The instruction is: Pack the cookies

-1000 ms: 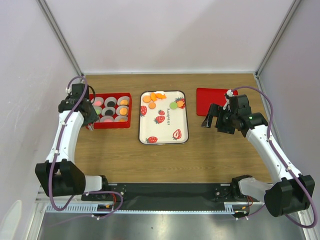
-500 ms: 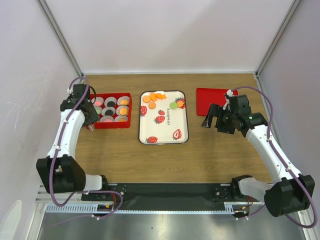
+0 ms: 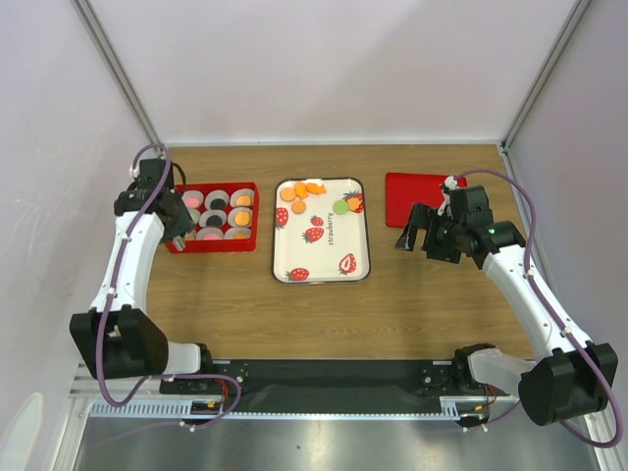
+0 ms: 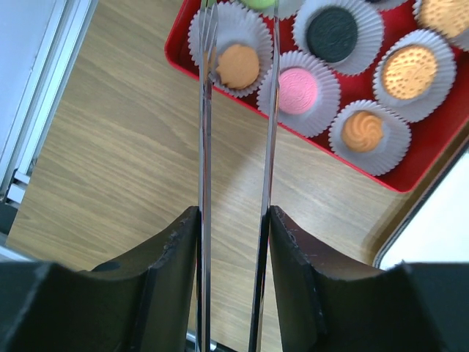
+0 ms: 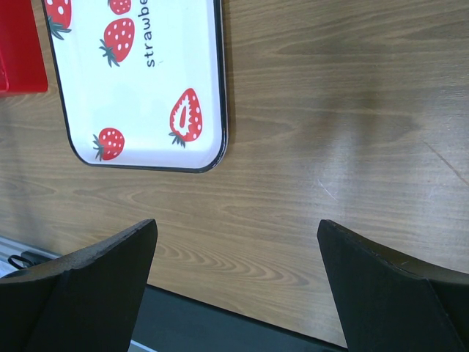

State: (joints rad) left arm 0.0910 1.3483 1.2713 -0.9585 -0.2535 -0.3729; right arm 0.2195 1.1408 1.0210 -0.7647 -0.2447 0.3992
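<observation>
My left gripper is shut on a pair of metal tongs, at the red box's left end in the top view. The tong arms stand apart over the red box of pale paper cups. An orange cookie lies in a cup between the arms. Nearby cups hold a pink cookie, a black cookie and orange ones. Several orange cookies and a green one lie on the strawberry tray. My right gripper is open and empty above bare wood, right of the tray.
A flat red lid lies at the back right, behind my right gripper. The red box sits left of the tray. White walls close in the table on three sides.
My left arm has moved slightly toward the back along the red box's left end. The right arm has not moved.
</observation>
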